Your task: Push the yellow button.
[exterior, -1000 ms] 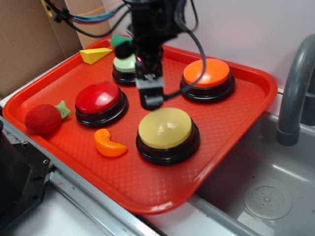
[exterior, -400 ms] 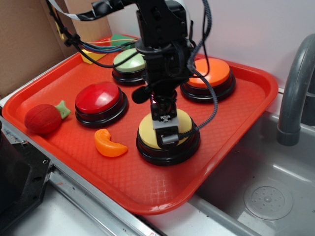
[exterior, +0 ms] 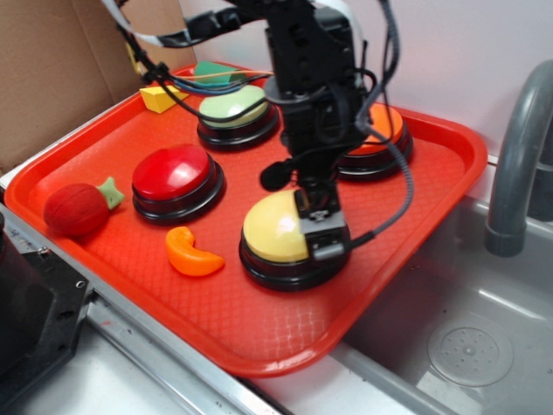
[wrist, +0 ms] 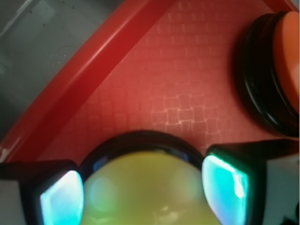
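Hand [exterior: 321, 233] is sitting on the yellow button [exterior: 275, 226], front-centre of the red tray [exterior: 432, 181], fingers [wrist: 61, 199] spread, straddling the dome. Nothing pinched; it's pushing, not grasping. Orange button [exterior: 386, 121] is lying just behind, apart.

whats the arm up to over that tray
The arm's gripper is down at the right side of the yellow button near the front of the red tray, apparently pressing it or about to. In the wrist view the yellow dome fills the space between the two fingertips, so the gripper is open around it. The red button, green button, orange button and the toy food pieces are untouched.
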Robot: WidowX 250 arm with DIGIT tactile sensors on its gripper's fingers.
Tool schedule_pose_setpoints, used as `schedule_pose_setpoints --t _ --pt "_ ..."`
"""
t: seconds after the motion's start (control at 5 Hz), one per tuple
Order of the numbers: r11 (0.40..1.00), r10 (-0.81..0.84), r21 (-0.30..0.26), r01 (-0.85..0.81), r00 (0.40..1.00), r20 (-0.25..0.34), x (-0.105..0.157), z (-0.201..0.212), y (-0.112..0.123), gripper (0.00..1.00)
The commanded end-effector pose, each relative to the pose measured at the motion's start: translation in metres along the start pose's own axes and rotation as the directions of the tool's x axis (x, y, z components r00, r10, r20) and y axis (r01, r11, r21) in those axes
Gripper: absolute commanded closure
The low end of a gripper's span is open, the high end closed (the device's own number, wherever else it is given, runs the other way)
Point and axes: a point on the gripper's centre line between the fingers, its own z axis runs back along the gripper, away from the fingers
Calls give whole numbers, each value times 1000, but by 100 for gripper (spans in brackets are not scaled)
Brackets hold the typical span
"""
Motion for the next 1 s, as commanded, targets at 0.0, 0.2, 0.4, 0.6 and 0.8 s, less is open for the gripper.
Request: schedule_pose_setpoints --t 0.0,0.2,0.4,0.6,0.8 --pt "996 6 91 -7 1000 10 -4 83 7 0" --pt "995 4 103 -6 1000 15 -7 96 8 0" --pt "995 47 84 -49 999 26 -17 107 8 0" --pt "994 78 78 -80 997 27 -22 117 9 0" --pt "993 104 42 -106 994 39 -27 121 8 0"
